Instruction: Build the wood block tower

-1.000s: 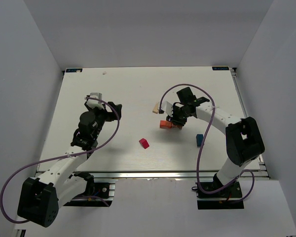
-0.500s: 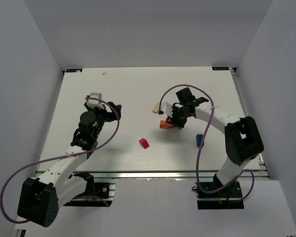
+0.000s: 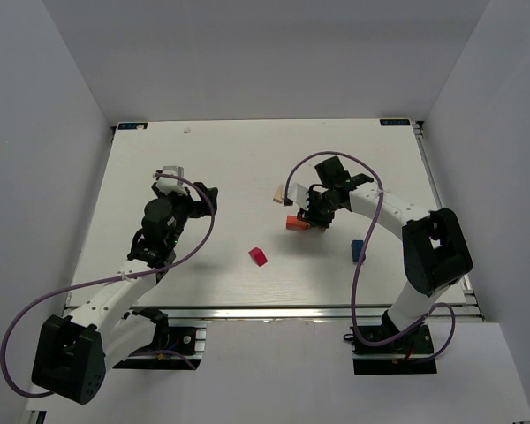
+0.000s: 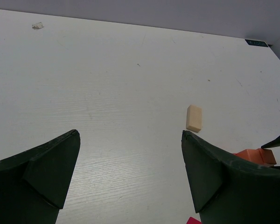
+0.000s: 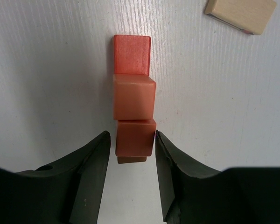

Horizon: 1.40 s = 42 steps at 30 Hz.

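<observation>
The wood block tower (image 3: 293,223) stands middle right in the top view, straight under the right gripper (image 5: 132,140). The jaws sit a little apart beside the top brown block (image 5: 135,137), not squeezing. A tan bar (image 5: 240,14) lies near, upper right. The left gripper (image 4: 129,135) is wide, empty and far off.

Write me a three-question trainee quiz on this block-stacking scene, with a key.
1. True or false: the left tool grips a painted wooden block.
2. Seen from above, how many loose painted wooden blocks lie apart from the wood block tower? A one, B three, C five.
3. Fill in: the right tool straddles the tower's ___ block.
Key: 1 false, it is open and empty. 2 B: tan bar, blue block, magenta-red block. 3 brown: the brown block sits between its fingers.
</observation>
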### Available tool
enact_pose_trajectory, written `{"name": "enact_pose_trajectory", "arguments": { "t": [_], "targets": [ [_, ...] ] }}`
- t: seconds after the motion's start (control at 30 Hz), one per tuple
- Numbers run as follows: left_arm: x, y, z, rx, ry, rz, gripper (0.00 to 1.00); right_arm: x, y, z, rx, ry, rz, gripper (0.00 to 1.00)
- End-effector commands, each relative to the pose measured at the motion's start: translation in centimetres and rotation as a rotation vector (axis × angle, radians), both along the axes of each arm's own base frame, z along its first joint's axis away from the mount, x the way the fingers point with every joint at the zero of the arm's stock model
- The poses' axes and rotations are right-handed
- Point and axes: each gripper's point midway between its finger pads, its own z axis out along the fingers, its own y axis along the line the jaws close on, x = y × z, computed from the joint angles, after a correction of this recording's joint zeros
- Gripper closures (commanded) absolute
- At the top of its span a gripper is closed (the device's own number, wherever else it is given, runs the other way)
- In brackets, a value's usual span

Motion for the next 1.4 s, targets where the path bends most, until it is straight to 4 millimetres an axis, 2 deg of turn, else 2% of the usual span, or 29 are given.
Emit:
{"name": "enact_pose_trajectory", "arguments": {
  "t": [0.0, 0.27, 0.83, 0.93, 1.13, 1.2, 1.3, 1.37],
  "targets": [
    [0.4, -0.2, 2.0, -0.006, -0.045, -0.008, 0.02, -0.2, 0.6, 0.8, 0.025, -0.022, 0.042, 0.52],
    [0.6, -0.2, 2.0, 0.000, -0.048, -0.007, 0.02, 0.0, 0.8, 0.5, 0.017, -0.015, 0.056, 0.60],
    [0.7, -0.3, 1.8, 0.006, -0.043, -0.014, 0.02, 0.1, 1.1, 0.7, 0.033, -0.009, 0.045, 0.57],
    [0.7, -0.3, 1.6, 0.007, -0.040, -0.012, 0.02, 0.2, 1.1, 0.7, 0.034, -0.012, 0.040, 0.49],
    [0.7, -0.4, 1.8, 0.005, -0.044, -0.018, 0.02, 0.3, 1.2, 0.8, 0.036, -0.017, 0.038, 0.47],
    [0.7, -0.5, 1.6, 0.004, -0.042, -0.023, 0.02, 0.4, 1.2, 1.0, 0.041, -0.025, 0.040, 0.44],
    [0.8, -0.7, 1.6, -0.001, -0.043, -0.030, 0.02, 0.5, 1.4, 1.4, 0.051, -0.039, 0.046, 0.32],
    [0.9, -0.9, 1.6, -0.006, -0.041, -0.038, 0.02, 0.9, 1.6, 2.1, 0.062, -0.063, 0.046, 0.29]
  ]
}}
